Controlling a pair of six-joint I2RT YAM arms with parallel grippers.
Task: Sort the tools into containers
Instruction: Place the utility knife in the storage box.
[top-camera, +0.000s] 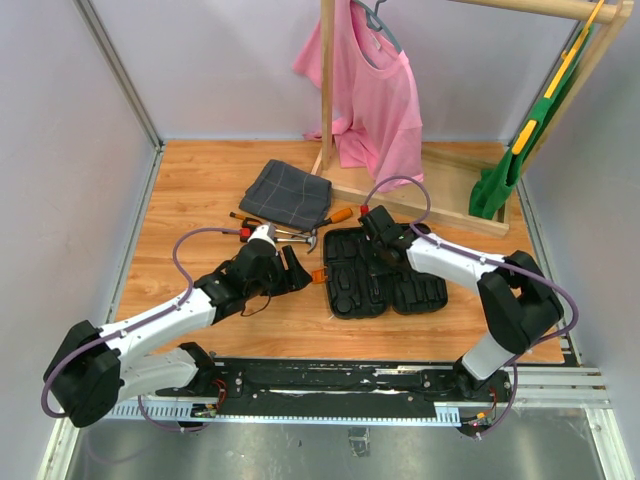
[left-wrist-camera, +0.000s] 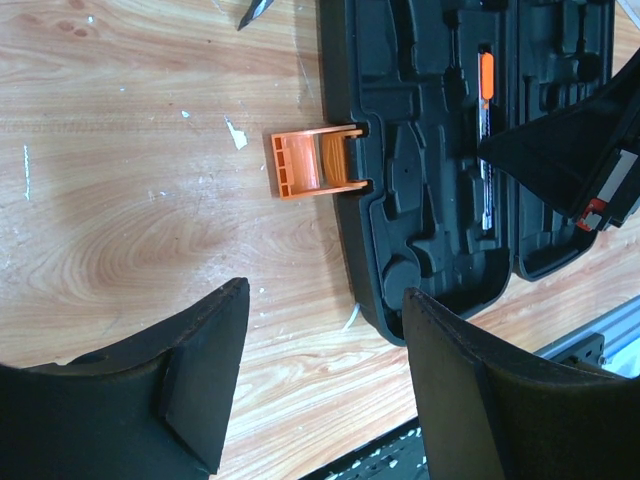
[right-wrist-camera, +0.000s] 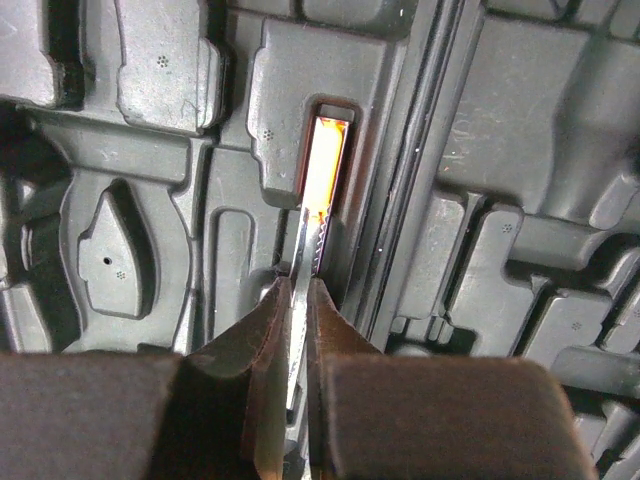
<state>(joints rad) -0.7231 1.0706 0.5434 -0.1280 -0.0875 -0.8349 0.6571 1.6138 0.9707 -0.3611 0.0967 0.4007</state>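
Now the right gripper (right-wrist-camera: 298, 300) is closed at the metal body of a slim utility knife, handle in a slot of the tool case (top-camera: 350, 295) at the middle of the bench (top-camera: 200, 190), long axis straight out from its grip. The left gripper (left-wrist-camera: 325, 300) hangs spread, nearer the loose tools (top-camera: 290, 236) toward the far edge.

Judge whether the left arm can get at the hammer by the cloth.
Likely yes: the left gripper is open and empty, the hammer lies uncovered beside its wrist; the right gripper is at a utility knife in the tool case.

Pale walls (top-camera: 60, 150) enclose a wooden tabletop (top-camera: 200, 180); a pink shirt (top-camera: 375, 100) hangs on a wooden rack (top-camera: 327, 80).
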